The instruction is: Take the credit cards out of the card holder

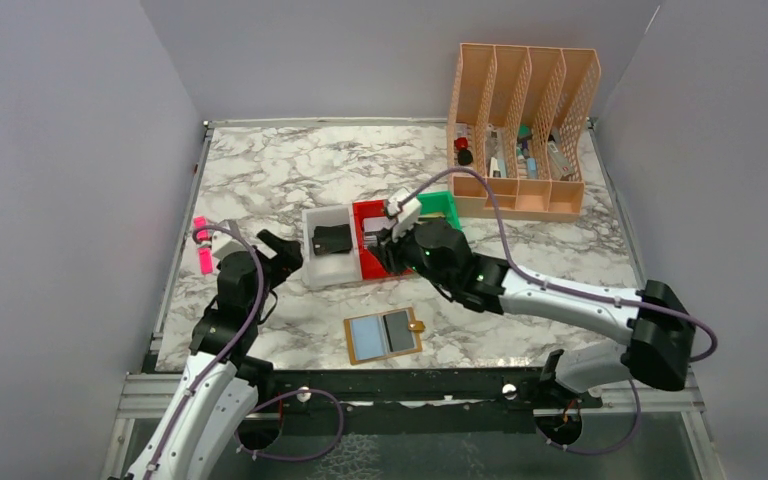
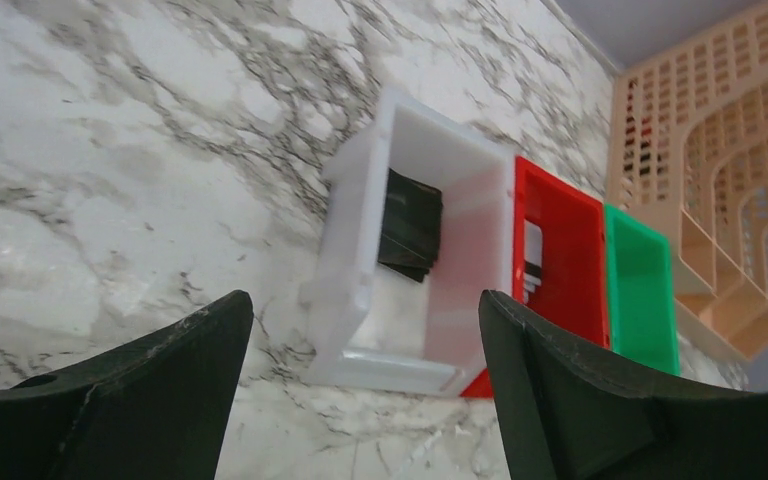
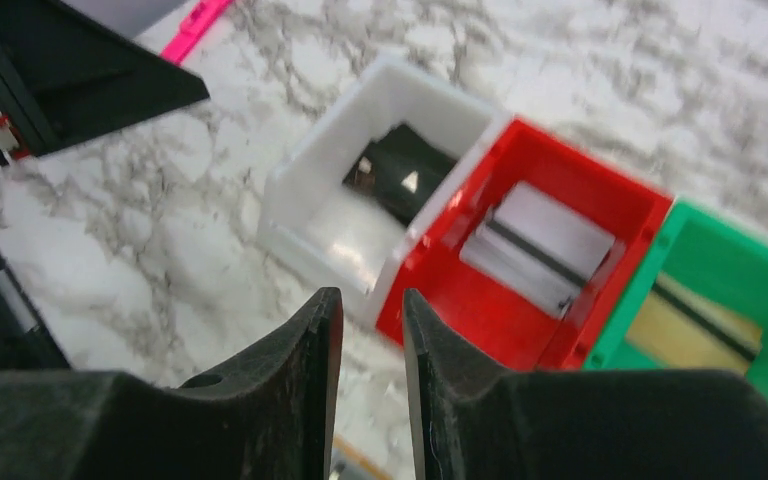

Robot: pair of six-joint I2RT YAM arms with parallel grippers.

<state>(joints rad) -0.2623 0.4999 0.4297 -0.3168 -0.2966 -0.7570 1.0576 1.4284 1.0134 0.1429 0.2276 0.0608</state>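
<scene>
The card holder (image 1: 383, 337) lies flat and open near the table's front edge, tan with one pale blue panel, one dark grey panel and a small tab on its right. A black card (image 1: 332, 238) lies in the white bin (image 1: 307, 250). A white card with a black stripe (image 3: 540, 245) lies in the red bin (image 3: 460, 310). A yellowish card (image 3: 690, 335) lies in the green bin (image 3: 720, 265). My right gripper (image 3: 372, 310) hovers over the red bin's near corner, empty, its jaws a narrow gap apart. My left gripper (image 2: 365, 310) is wide open and empty just left of the white bin.
A peach mesh desk organizer (image 1: 520, 130) with pens and small items stands at the back right. A pink marker piece (image 1: 201, 245) sits by the left arm. Grey walls close in the table on both sides.
</scene>
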